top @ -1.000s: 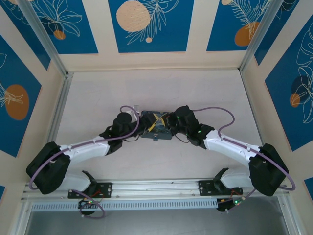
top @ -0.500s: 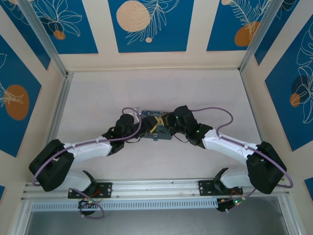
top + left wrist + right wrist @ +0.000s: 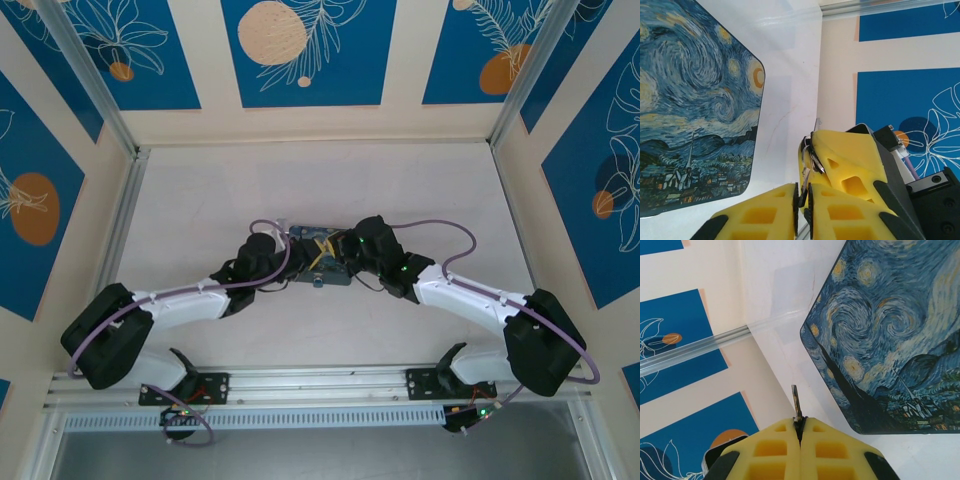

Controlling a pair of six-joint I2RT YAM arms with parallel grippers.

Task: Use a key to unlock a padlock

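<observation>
The right gripper (image 3: 799,426) has its yellow pads pressed flat together, clamped on the key (image 3: 796,401). The key's thin blade stands straight up out of the seam, seen edge-on, silvery with a brassy tinge, its tip free in the air just beside the corner of the Starry-Night box (image 3: 890,340) and not touching it. The left gripper (image 3: 803,194) has its pads drawn nearly together, with only a narrow dark slit between them. A small dark piece sits in that slit (what it is cannot be made out), and I cannot tell whether the pads truly pinch it. In the left wrist view the right gripper's yellow fingers lie right against the left's tips, with a loop of thin wire ring (image 3: 815,161) showing along their edge. From above, both arms meet over the box, which lies flat near the middle of the white table (image 3: 200,190). At the box's near edge sits a small bluish speck, possibly the padlock (image 3: 318,283), too small to be sure.
</observation>
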